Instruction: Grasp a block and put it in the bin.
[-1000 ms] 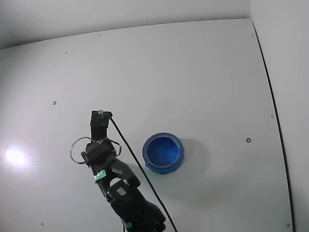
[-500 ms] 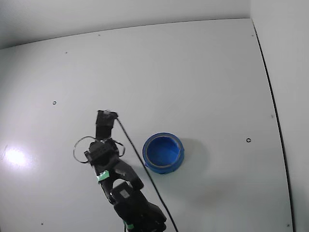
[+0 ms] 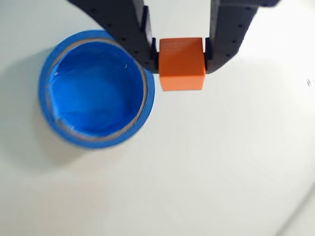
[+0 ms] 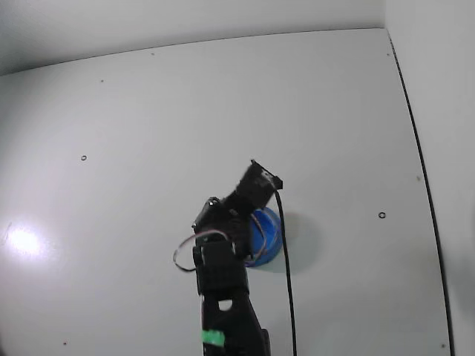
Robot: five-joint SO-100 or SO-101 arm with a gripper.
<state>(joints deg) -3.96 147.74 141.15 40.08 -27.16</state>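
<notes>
Wrist view: two black fingers (image 3: pixel 138 39) press against opposite sides of the block (image 3: pixel 181 64), an orange-looking cube with plain faces, clamping it between them. The gripper (image 3: pixel 181 59) comes in from the top edge of the frame, and the cube's lower face hangs clear of the white table (image 3: pixel 206 167) beneath it. The left finger overlaps the upper right part of the bin's rim; the right finger stands over bare table.

Just to the left of the cube in this view sits the bin (image 3: pixel 96 91), a round, bright blue bowl with a thick rim and a paler ring running just inside the lip. The cube appears beside the rim's right edge rather than over the bowl's opening, and nothing shows inside the bowl. A soft shadow lies on the table along the bowl's left side.

Seen from the fixed view, the black arm (image 4: pixel 223 282) rises from the bottom edge and bends over the bin (image 4: pixel 269 236), hiding most of it; only a blue sliver shows on the right. The cube itself cannot be made out here, as the gripper (image 4: pixel 258 180) is seen from behind. A black cable (image 4: pixel 285 274) trails down beside the arm, and small dark marks dot the table (image 4: pixel 334 111).
</notes>
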